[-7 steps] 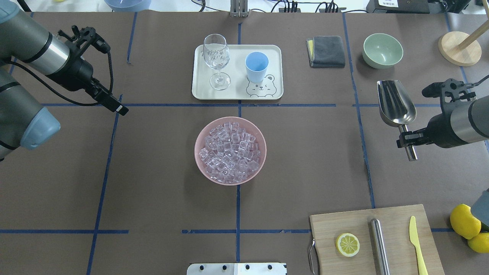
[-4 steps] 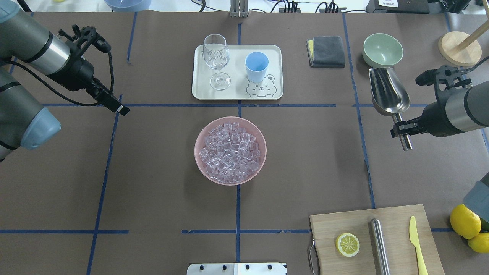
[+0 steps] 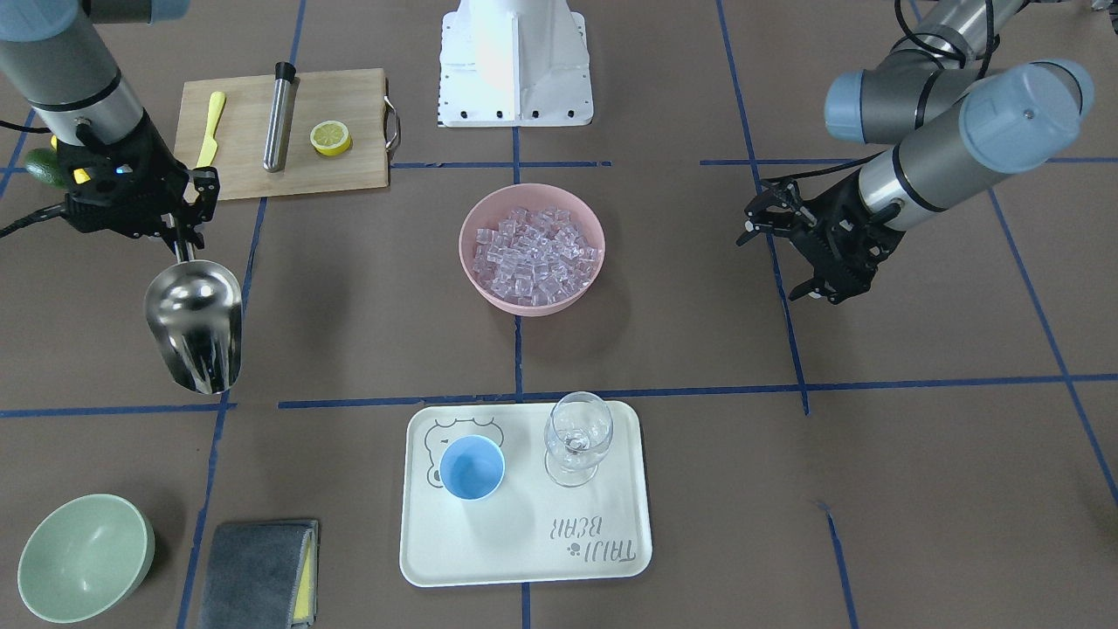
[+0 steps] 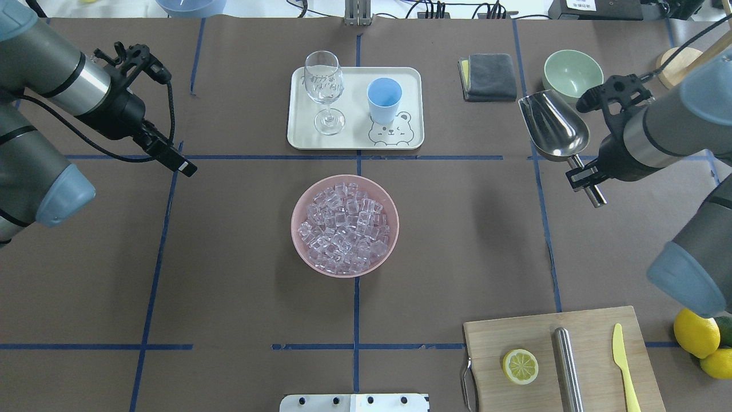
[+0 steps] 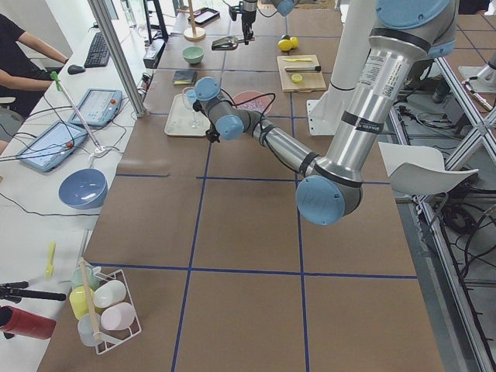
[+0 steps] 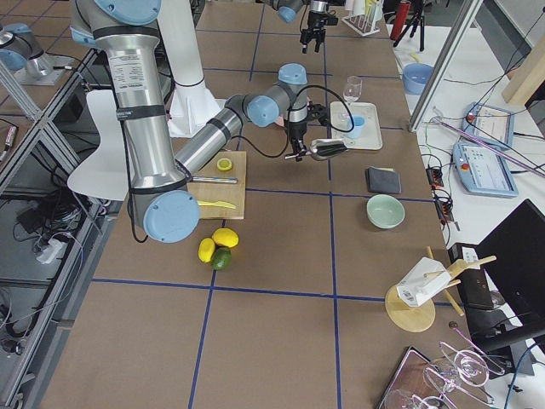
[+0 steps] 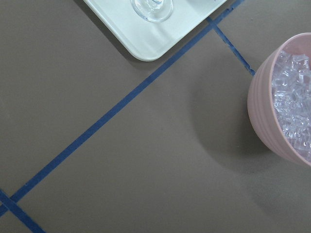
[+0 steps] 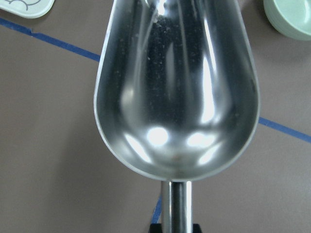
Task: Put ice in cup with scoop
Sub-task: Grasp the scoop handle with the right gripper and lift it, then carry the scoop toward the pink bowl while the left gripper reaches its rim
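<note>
Over on the right side of the table [image 4: 229, 297], the scoop [image 4: 553, 127] is swinging away from the robot and inward. A second ago it was sitting nearer the robot and further out toward the edge, and now its mouth is turning toward the tray [image 4: 297, 137]. It is riding empty, the trough showing nothing but bright steel in the wrist view. The right gripper [image 4: 582, 176] is keeping its fingers clamped on the rod handle just behind the trough.

The ice [image 4: 345, 226] is all sitting in the pink bowl [image 4: 297, 206] at the centre, well apart from the scoop. The cup [image 4: 384, 98] is standing empty on the tray beyond the bowl. The left gripper [image 4: 178, 163] is hanging over bare table on the other side, barely shifting, and whether its fingers are open I cannot tell.

So the pickup is looking finished and the carry toward the bowl is getting under way, with the dig into the ice not yet begun.
</note>
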{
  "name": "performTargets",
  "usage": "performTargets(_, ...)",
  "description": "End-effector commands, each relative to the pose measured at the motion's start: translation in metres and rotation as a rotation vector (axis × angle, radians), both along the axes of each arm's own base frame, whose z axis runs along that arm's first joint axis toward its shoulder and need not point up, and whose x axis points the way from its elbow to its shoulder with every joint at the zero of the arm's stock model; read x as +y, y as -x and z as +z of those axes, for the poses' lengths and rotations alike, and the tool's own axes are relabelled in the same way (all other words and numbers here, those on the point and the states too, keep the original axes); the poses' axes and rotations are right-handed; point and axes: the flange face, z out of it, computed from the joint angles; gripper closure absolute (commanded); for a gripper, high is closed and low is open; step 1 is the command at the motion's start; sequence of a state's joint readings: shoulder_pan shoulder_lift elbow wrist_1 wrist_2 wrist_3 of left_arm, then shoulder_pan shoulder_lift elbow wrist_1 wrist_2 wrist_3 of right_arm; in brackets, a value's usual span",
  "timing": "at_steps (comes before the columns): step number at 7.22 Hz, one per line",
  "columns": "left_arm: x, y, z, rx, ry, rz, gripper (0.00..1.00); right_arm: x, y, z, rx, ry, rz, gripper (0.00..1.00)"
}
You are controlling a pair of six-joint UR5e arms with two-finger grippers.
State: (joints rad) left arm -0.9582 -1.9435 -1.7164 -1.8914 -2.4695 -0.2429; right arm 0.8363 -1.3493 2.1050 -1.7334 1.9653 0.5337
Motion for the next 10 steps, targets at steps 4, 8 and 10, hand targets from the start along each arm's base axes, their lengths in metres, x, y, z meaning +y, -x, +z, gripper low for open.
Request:
performTargets(4,0.003,-0.017,-0.013,0.011,-0.021,0.026,0.0,-0.001,0.028,-0.033,0.166,-0.349,-0.359,1.0)
performTargets(8,0.053,-0.124,-0.004,0.162,-0.351,0.077,0.0,0.017,0.051,-0.093,0.298,-0.261,-0.579,1.0)
performTargets(10,0.066,-0.145,0.0,0.184,-0.593,0.145,0.0,0.038,0.063,-0.106,0.297,-0.278,-0.674,1.0)
